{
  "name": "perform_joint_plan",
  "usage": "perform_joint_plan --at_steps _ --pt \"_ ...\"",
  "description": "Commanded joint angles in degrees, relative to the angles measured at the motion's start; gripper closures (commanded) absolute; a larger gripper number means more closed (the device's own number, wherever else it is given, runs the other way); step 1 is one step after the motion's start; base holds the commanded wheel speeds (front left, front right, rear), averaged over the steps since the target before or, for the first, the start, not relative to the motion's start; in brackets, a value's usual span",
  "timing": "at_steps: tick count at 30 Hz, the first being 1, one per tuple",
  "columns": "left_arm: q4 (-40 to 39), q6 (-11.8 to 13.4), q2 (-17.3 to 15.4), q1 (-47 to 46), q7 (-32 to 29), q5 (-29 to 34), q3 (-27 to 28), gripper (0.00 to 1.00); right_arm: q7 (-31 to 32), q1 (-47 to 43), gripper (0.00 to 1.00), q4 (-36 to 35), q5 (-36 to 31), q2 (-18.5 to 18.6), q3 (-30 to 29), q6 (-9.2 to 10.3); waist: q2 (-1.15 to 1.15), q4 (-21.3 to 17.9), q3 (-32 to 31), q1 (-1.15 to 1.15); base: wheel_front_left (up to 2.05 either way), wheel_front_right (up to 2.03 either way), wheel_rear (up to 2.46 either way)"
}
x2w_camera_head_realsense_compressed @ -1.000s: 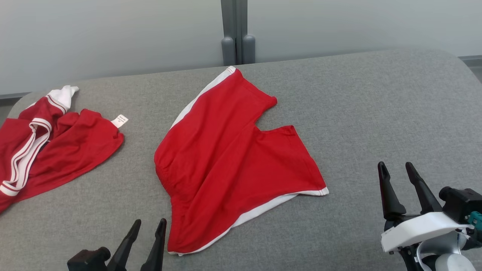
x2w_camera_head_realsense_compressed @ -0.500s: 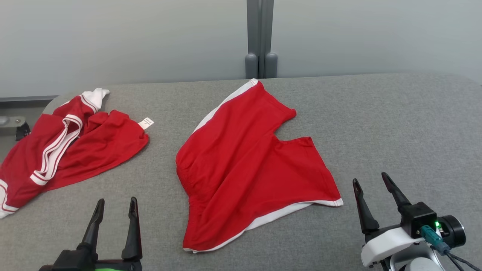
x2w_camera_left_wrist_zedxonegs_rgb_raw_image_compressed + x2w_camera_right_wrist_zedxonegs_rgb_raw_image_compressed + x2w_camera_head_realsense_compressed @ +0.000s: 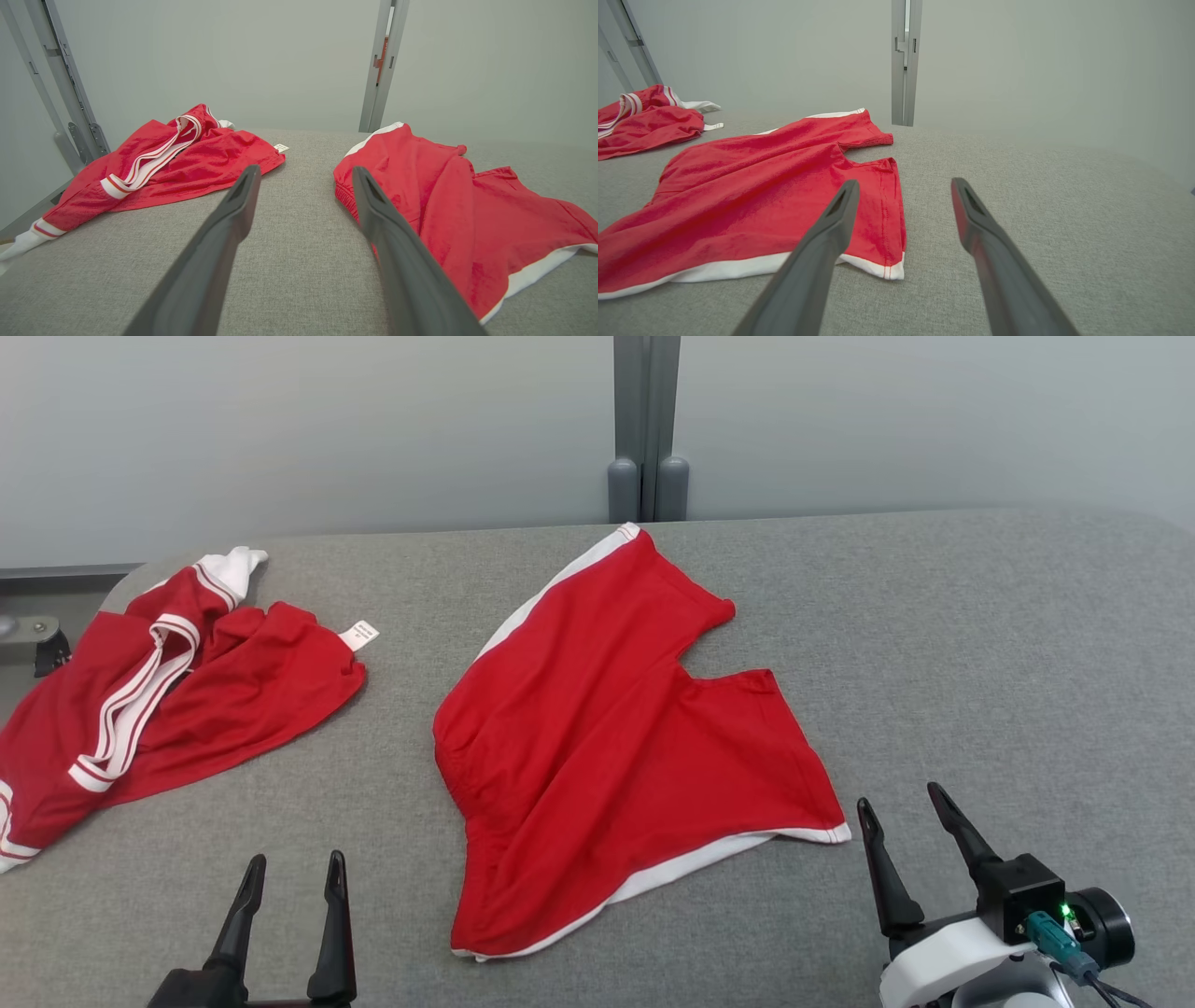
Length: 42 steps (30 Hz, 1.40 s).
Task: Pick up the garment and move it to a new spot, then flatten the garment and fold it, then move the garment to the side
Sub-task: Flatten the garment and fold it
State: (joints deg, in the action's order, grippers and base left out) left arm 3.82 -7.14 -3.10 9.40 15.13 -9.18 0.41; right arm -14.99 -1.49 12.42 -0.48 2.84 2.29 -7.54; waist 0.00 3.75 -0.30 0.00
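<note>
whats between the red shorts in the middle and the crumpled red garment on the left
Bare grey tabletop separates the shorts from the crumpled garment, as the head view shows.

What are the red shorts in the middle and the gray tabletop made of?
The red shorts look like thin, light cloth, maybe polyester: they wrinkle softly and shine faintly. The gray tabletop seems covered in matte woven fabric, with a speckled weave.

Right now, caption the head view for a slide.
Left gripper and right gripper, both open, flank red shorts on grey table.
</note>
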Motion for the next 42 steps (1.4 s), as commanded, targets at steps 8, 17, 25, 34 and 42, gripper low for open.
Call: perform_joint_plan --at_steps 8,17,25,34,42 --pt "0.6 -0.5 0.2 -1.4 0.0 -0.1 -1.1 0.0 -0.3 0.3 0.0 -0.1 1.1 0.1 -0.3 0.1 0.0 -0.8 0.9 0.0 0.0 0.0 0.0" --pt "8.9 -0.4 -4.5 -0.7 -3.3 -4.7 -10.3 0.0 6.2 5.6 0.0 7.9 0.1 0.0 2.5 0.09 0.0 -1.1 1.6 0.0 0.0 0.0 0.0" --pt "4.4 -0.4 -8.6 -3.2 -19.8 -10.4 -15.5 0.0 29.4 12.8 0.0 10.6 -2.7 1.6 5.6 0.1 0.0 -0.2 4.3 0.0 0.0 0.0 0.0" --pt "0.6 -0.4 -8.7 -6.8 -28.5 -12.8 -19.4 0.0 37.0 15.9 0.0 8.7 -4.5 1.8 5.5 0.1 0.0 0.7 9.2 0.0 0.0 0.0 0.0" --pt "0.8 -0.4 -10.2 -6.5 -31.0 -14.0 -20.1 0.0 38.1 15.6 0.0 8.5 -4.3 1.6 5.9 0.1 0.0 0.3 10.9 0.0 0.0 0.0 0.0"
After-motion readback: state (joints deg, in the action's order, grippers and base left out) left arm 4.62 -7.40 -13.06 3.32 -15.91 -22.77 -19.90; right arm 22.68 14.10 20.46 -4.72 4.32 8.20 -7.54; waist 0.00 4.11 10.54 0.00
